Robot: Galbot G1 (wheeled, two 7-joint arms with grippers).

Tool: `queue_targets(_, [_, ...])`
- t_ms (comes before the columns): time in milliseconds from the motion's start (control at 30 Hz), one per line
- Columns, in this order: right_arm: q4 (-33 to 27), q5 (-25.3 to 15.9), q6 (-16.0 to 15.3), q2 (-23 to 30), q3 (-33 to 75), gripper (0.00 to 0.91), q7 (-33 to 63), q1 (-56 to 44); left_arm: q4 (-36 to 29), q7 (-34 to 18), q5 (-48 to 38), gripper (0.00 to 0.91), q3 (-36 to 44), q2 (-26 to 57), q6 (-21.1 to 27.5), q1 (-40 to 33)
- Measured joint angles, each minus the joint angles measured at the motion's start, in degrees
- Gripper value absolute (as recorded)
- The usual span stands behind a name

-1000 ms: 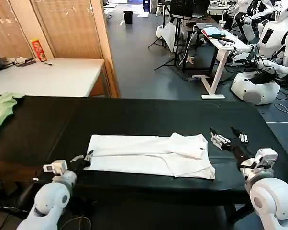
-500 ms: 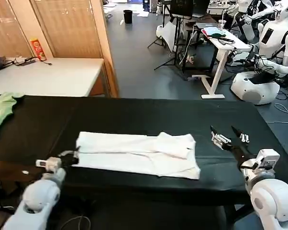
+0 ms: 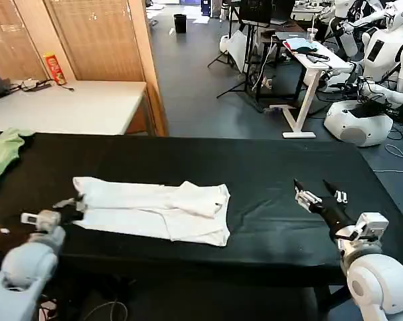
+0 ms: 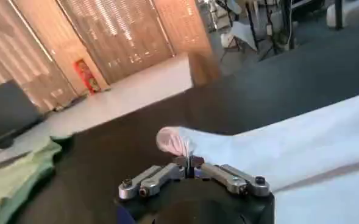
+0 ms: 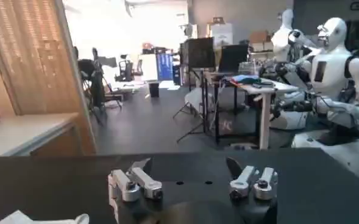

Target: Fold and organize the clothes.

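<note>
Head view: green garment (image 3: 4, 150) far left of T-shirt (image 3: 154, 208)

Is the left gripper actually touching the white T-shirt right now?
Touching. In the left wrist view the left gripper is shut on the T-shirt, a bunched edge of cloth pinched at its fingertips. The head view shows it at the shirt's left end.

Soft white cloth T-shirt (image 3: 151, 210), matt black table (image 3: 268, 167)

Plain white T-shirt (image 3: 154, 208) on black table (image 3: 268, 174); light green garment (image 3: 2, 152).
</note>
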Motion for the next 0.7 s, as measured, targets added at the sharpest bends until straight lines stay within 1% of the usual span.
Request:
queue_targets(67, [0.19, -0.62, 0.27, 0.56, 0.20, 0.878, -0.01, -0.57, -1.61, -0.51, -2.20, 0.000, 1.34, -2.06, 0.56, -0.61])
queue_targets(133, [0.33, -1.08, 0.41, 1.07, 0.58, 0.878, 0.06, -1.14, -4.48, -0.91, -4.38, 0.000, 4.46, -4.66, 1.12, -1.02])
queue_targets(300, [0.35, -1.72, 0.45, 2.25, 1.25, 0.878, 0.01, -2.40, -7.44, -2.02, -8.12, 0.000, 10.37, -10.00, 1.92, -2.21])
queue_targets(467, [0.22, -2.05, 0.46, 2.91, 1.29, 0.878, -0.05, -2.75, -7.78, -2.07, -8.74, 0.000, 14.67, -14.18, 1.88, -3.49])
queue_targets(700, [-0.38, -3.26, 0.47, 3.99, 0.05, 0.878, -0.19, -2.55, -6.62, -1.84, -8.66, 0.000, 17.68, -17.25, 1.56, -4.26])
